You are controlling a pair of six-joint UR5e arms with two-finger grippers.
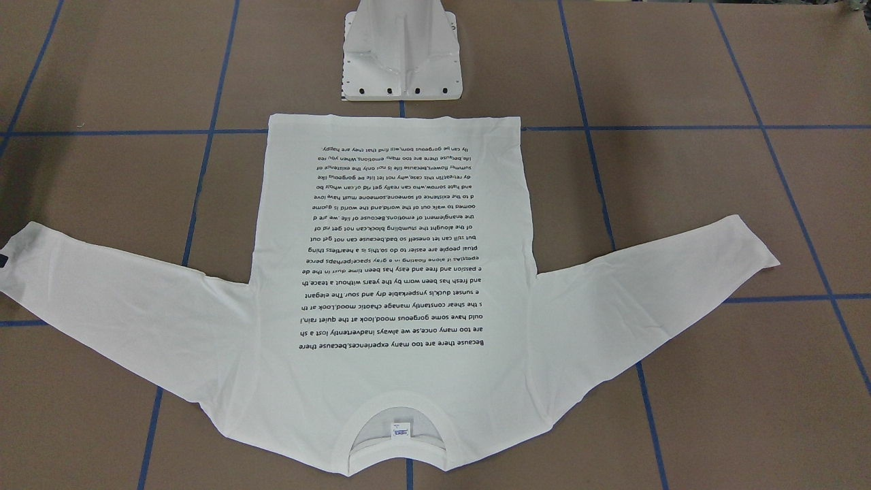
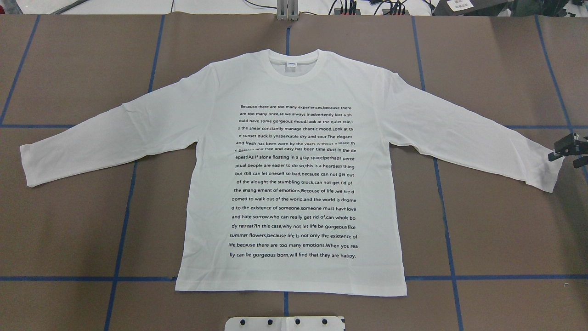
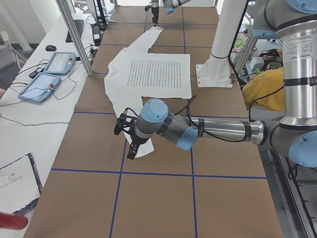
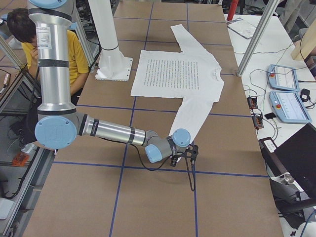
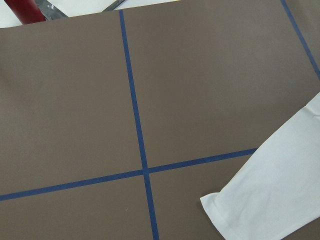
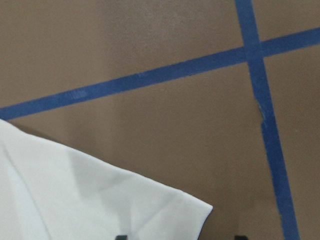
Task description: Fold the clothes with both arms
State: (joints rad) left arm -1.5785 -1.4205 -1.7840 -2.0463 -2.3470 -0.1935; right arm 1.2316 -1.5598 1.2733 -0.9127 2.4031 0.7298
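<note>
The clothes are one white long-sleeved T-shirt (image 2: 294,179) lying flat on the brown table, black text up, collar (image 2: 294,62) away from the robot and both sleeves spread. My right gripper (image 2: 569,148) stands at the right sleeve's cuff (image 2: 549,172). In the right wrist view its two fingertips (image 6: 120,236) show apart at the bottom edge, open, just short of the cuff corner (image 6: 165,210). My left gripper (image 3: 126,139) hovers over the left cuff (image 3: 138,148); it is open. The left wrist view shows that cuff (image 5: 270,200) but no fingers.
The white pedestal base (image 1: 401,61) stands just behind the shirt's hem. Blue tape lines (image 2: 124,220) grid the table. Two tablets (image 3: 49,74) and cables lie on a side bench past a metal post (image 3: 74,34). A person in yellow (image 4: 74,54) sits behind the robot.
</note>
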